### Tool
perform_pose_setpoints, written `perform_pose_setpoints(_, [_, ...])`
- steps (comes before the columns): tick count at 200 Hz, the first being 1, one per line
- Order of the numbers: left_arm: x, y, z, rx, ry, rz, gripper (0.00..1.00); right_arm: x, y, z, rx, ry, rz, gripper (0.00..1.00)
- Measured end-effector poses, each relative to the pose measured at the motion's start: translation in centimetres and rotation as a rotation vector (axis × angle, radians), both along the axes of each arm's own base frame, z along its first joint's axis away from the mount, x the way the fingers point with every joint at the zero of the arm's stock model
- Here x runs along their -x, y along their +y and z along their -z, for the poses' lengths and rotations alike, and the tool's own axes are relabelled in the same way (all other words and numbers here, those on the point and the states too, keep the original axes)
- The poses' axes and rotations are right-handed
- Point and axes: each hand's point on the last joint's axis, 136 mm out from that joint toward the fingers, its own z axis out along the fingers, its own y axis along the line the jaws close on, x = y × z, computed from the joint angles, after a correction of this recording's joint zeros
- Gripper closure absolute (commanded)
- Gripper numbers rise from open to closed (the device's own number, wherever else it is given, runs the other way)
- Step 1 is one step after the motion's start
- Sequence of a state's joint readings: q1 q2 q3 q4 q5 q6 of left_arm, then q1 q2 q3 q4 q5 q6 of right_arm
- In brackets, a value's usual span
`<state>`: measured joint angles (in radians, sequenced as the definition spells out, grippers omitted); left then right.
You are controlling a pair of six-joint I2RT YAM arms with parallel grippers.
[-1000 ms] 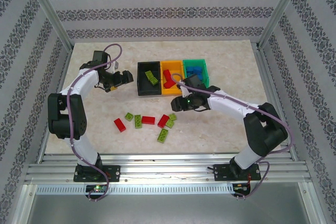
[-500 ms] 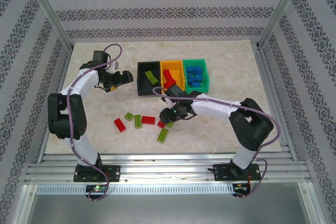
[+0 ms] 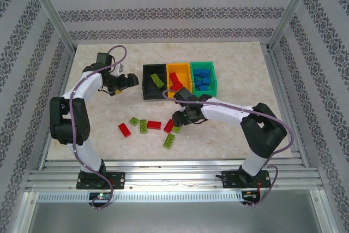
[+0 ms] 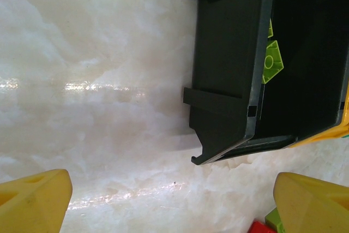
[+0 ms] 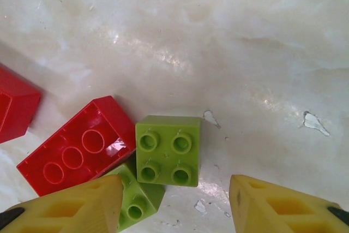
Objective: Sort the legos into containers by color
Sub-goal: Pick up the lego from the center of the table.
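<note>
**Both grippers open: right one low over a lime brick, left one beside the black bin**

Nearest the arm bases, loose legos (image 3: 169,141) in red and lime green lie in a ragged row across the middle of the marble table (image 3: 245,69). The right gripper (image 5: 174,188) hangs low over the right end of that row; its yellow fingers (image 5: 71,205) are spread wide and grip nothing. A square lime brick (image 5: 168,150) with four studs lies just ahead of the gap between them. An upturned red brick (image 5: 76,154) sits close against its left side, and a second lime brick (image 5: 136,200) is tucked partly under the left finger.

Farther back on the left, the left gripper (image 4: 174,189) hovers over bare table with its jaws wide apart and empty, just beside the black bin (image 4: 226,80); that bin holds lime bricks (image 4: 271,61). The three bins are joined in a row at the far middle of the table. The orange-yellow bin (image 3: 179,65) in the centre holds a red brick (image 3: 175,80); the green bin (image 3: 203,64) at the right end holds blue bricks (image 3: 203,78).
</note>
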<state>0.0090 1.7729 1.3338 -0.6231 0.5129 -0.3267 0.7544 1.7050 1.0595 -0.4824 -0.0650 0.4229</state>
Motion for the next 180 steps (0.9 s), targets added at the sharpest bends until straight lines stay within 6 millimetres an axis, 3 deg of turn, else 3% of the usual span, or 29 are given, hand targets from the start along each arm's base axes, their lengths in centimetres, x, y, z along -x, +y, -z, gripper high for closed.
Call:
perform_pose_setpoints(31, [0.0, 0.0, 0.0, 0.0, 0.0, 0.0, 0.05, 0.0, 0.0, 1.6, 0.027, 0.029, 0.002, 0.45])
perform_pose_setpoints(76, [0.0, 0.0, 0.0, 0.0, 0.0, 0.0, 0.05, -1.1, 0.2, 2.2, 0.019, 0.025, 0.024, 0.52])
perform_pose_setpoints(115, [0.0, 0.0, 0.0, 0.0, 0.0, 0.0, 0.05, -1.7, -2.1, 3.0, 0.029, 0.047, 0.083, 0.62])
perform_pose_setpoints(152, [0.0, -0.1, 0.0, 0.003, 0.0, 0.001, 0.05, -2.2, -3.8, 2.0, 0.018, 0.026, 0.121, 0.71])
perform_pose_setpoints(180, [0.0, -0.1, -0.1, 0.003, -0.002, 0.001, 0.05, -2.3, -3.7, 1.8, 0.013, 0.021, 0.114, 0.73])
